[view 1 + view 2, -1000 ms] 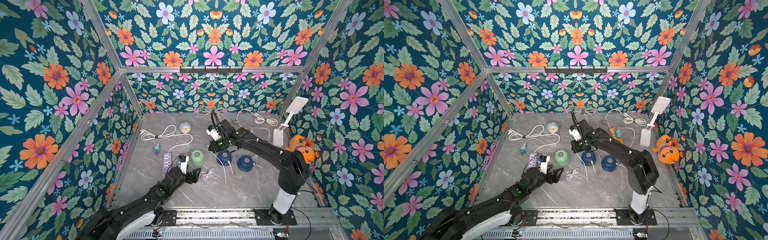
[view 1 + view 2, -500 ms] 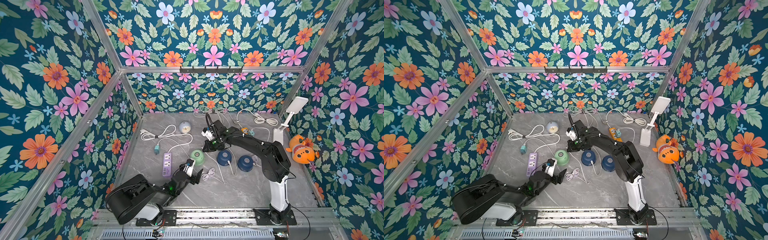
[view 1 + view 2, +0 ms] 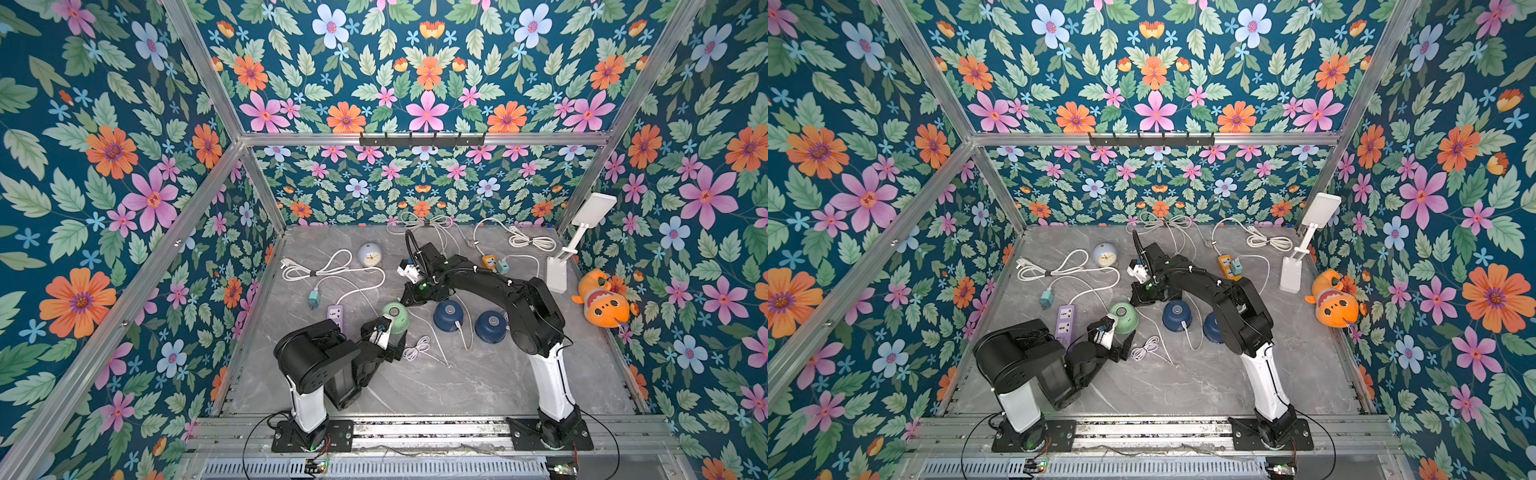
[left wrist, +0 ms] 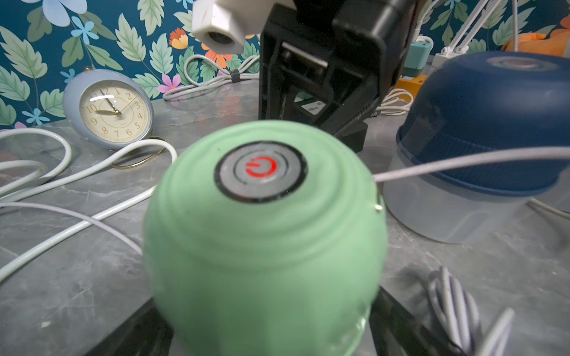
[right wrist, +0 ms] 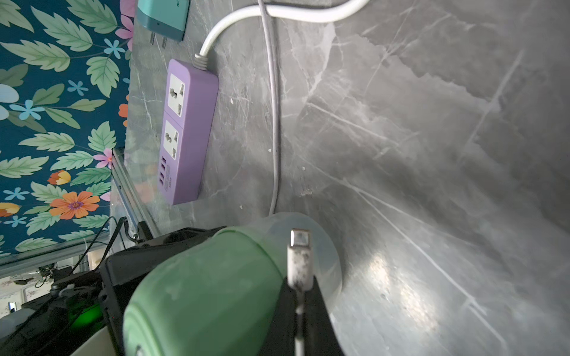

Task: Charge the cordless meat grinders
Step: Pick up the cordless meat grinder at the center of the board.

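Top views / landmark: purple plastic power strip (image 3: 336,312), flat on the grey marble-look tabletop (image 3: 457,386). All places below are given fr. it.
Top views / task thing: mint green grinder (image 3: 395,319), a ribbed plastic dome w/ round grey top button on a clear cup. Just beside the strip, on its side away fr. the wall. Tipped, not upright.
Top views / others: two dark navy blue plastic dome grinders (image 3: 449,315), farther fr. the strip, beyond the mint green grinder. The nearer has a thin white lead at its flank, prob. plugged in. The 2nd is half hidden by the arm in a top view (image 3: 1210,328).
Top views / left gripper (image 3: 390,332): low, reaches onto the dome fr. the strip side.
Top views / right gripper (image 3: 409,296): on the far side of the mint green grinder fr. the strip, close to it.
L wrist / grip: jaws spread wide, one each side of the dome. The dome leans toward the cam, so I read it as held, not just flanked.
L wrist / surface: smooth, rounded, shallow ribs only. Prob. slippery, light and top-heavy (motor likely in the dome).
R wrist / grip: pinched narrow on a white USB charging plug (image 5: 298,255). Its bare metal tip sticks out past the jaws, in no socket.
R wrist / port: not visible, so can't tell which face has it.
R wrist / where to hold: across the dome's widest band, just above the cup seam. Not the thin cup (may crack or pop off), not the crown (slides out).
R wrist / risk: the plug's push may spin or skid so light a body, so the left grip should brace opposite the port.
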`<state>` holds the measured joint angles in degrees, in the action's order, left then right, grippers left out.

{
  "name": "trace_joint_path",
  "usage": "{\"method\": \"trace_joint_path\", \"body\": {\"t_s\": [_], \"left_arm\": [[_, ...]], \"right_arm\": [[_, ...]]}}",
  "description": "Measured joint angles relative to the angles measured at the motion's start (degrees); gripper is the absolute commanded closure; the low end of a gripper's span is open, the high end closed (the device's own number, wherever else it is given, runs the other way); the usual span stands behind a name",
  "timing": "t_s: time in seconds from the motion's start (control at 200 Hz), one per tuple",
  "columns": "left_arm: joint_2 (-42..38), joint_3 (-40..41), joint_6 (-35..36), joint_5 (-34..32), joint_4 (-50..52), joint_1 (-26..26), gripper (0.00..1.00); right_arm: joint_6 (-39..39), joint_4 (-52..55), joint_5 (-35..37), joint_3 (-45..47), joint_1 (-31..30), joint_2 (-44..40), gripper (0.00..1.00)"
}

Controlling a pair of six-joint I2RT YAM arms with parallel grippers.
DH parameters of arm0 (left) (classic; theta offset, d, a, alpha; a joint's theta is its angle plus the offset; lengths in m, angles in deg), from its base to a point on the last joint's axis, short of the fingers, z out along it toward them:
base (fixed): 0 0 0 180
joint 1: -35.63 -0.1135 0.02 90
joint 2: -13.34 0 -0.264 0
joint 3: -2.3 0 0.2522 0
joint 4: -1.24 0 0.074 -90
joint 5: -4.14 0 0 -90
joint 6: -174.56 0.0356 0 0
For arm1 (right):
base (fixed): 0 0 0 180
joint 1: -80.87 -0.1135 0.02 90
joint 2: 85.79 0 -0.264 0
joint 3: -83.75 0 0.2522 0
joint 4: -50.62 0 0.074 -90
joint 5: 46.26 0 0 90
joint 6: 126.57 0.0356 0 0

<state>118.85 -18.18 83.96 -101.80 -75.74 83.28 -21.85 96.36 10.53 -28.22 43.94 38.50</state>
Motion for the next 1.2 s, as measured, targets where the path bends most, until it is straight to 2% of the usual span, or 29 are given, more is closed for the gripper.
{"method": "trace_joint_path", "body": {"t_s": [0.405, 0.515, 0.7, 0.965, 1.125, 1.2], "left_arm": [[7.91, -4.85, 1.14, 0.63, -2.73, -1.46, 0.06], [9.22, -5.31, 0.94, 0.44, -4.07, -1.49, 0.1], [9.25, -5.31, 0.9, 0.42, -4.26, -1.44, 0.23], [3.04, -3.74, 2.25, 0.55, -0.55, -1.46, 0.39], [-5.51, -2.91, 2.45, 2.23, 2.64, -1.51, 0.48], [-11.26, -2.86, 2.43, 2.89, 6.19, -1.53, 0.5]], "right_arm": [[-1.11, -1.11, -3.52, -0.33, -0.22, 1.31, 1.0], [-1.51, -2.38, -2.62, 0.22, -0.72, 1.22, 1.0], [-1.84, -4.33, -0.04, 2.71, -0.92, -0.63, 1.0], [-1.79, -2.71, 2.03, 6.05, -1.03, -6.05, 1.0], [-1.77, 0.39, 3.87, 6.51, -1.2, -11.56, 1.0], [-1.9, 3.48, 6.97, 6.86, -1.22, -15.17, 1.0]]}}
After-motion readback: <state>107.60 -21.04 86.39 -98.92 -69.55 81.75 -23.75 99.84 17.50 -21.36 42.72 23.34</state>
